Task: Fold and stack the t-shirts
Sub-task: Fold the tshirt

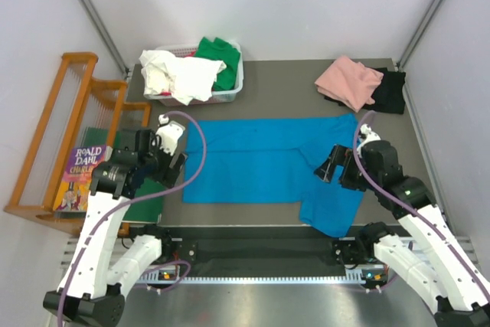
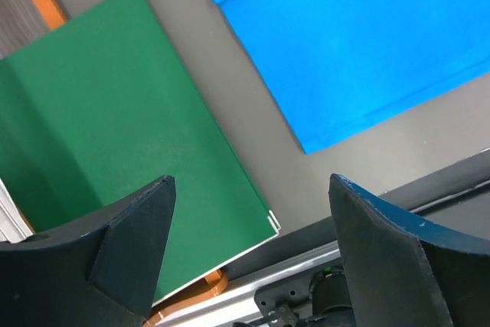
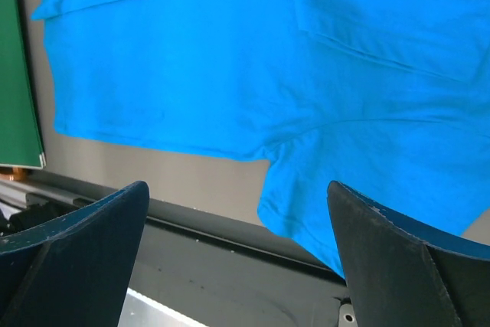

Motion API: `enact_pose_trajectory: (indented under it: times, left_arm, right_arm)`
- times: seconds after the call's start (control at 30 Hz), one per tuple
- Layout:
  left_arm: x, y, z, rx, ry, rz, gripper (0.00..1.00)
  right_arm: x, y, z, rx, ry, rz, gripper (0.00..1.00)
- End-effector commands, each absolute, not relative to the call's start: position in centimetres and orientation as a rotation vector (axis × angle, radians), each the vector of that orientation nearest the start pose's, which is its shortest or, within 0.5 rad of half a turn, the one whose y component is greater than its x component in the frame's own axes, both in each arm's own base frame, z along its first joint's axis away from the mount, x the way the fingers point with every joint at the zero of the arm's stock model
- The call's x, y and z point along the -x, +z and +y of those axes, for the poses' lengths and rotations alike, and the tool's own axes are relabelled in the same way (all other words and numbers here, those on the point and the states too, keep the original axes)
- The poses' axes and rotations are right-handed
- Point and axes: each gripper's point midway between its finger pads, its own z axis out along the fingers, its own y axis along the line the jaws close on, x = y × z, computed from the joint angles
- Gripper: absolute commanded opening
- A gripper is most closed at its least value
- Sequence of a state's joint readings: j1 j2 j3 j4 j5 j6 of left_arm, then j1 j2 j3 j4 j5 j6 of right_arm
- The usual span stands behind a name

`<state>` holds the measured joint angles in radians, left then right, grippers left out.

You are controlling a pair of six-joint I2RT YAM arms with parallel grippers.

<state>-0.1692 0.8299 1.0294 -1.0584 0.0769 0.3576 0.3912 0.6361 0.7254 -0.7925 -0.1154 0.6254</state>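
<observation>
Lying flat, the blue t-shirt [image 1: 264, 160] was not yet folded; the left gripper [image 1: 178, 168] and the right gripper [image 1: 325, 168] gaped empty; other tees [image 1: 184, 74] sat crumpled toward twelve o'clock.

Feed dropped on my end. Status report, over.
Open and empty: left end effector, right end effector. Spread flat: blue t-shirt, near sleeve out. Nothing on it; green board lies apart, off its left edge.

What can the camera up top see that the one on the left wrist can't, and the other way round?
Only the top view shows the basket holding a white shirt and a green shirt, the pink shirt, the black shirt, the book and the right gripper. Only the left wrist view shows the left gripper close up, its fingers spread open. Both show the blue t-shirt and the green board.
</observation>
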Motion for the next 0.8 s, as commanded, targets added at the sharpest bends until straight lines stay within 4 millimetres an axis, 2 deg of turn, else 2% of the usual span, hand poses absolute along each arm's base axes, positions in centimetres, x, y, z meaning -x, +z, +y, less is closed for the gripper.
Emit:
enact_pose_trajectory:
  times: [0.0,0.1,0.13,0.17,0.23,0.3,0.33,0.4,0.43,0.5,0.6,0.63,0.77]
  left_arm:
    - [-19.7,18.5,-3.3,-0.655,-0.004,2.376,0.85]
    - [-20.2,17.7,-3.2,-0.662,0.028,2.433,0.85]
    - [-20.5,17.1,-3.4,-0.689,0.029,2.456,0.86]
    - [-20.8,16.8,-3.3,-0.694,0.059,2.464,0.86]
    - [-21.3,16.1,-4.7,-0.756,0.034,2.484,0.86]
    - [-21.4,15.7,-5.9,-0.805,-0.005,2.514,0.86]
    - [-21.7,15.5,-6.5,-0.833,-0.011,2.532,0.86]
    - [-21.7,15.2,-7.7,-0.889,-0.046,2.529,0.86]
    - [-21.6,14.7,-7.9,-0.923,-0.045,2.538,0.86]
    - [-21.5,14.0,-8.3,-0.983,-0.012,2.527,0.85]
    - [-20.9,11.9,-9.3,-1.060,0.003,2.527,0.85]
    - [-20.4,10.6,-9.1,-1.084,0.030,2.550,0.85]
    - [-20.7,9.1,-9.4,-1.114,0.061,2.552,0.86]
  right_arm:
    - [-18.7,18.1,13.3,-0.179,0.668,2.295,1.00]
    - [-18.8,17.8,14.6,-0.136,0.655,2.334,1.00]
    - [-18.4,18.1,15.6,-0.087,0.670,2.339,1.00]
    - [-18.8,17.5,15.8,-0.085,0.622,2.360,1.00]
    - [-18.4,17.7,17.3,-0.020,0.597,2.374,1.00]
    - [-18.6,16.4,18.3,0.005,0.510,2.417,1.00]
    - [-17.5,16.3,19.9,0.079,0.517,2.431,1.00]
    - [-17.2,14.6,21.2,0.106,0.426,2.468,1.00]
    - [-16.0,14.0,22.3,0.165,0.416,2.487,1.00]
    - [-15.3,12.0,22.9,0.163,0.359,2.545,1.00]
    - [-14.1,10.2,23.1,0.144,0.352,2.587,1.00]
    - [-13.9,9.5,22.5,0.128,0.340,2.599,1.00]
    - [-14.0,9.9,20.7,0.012,0.330,2.559,1.00]
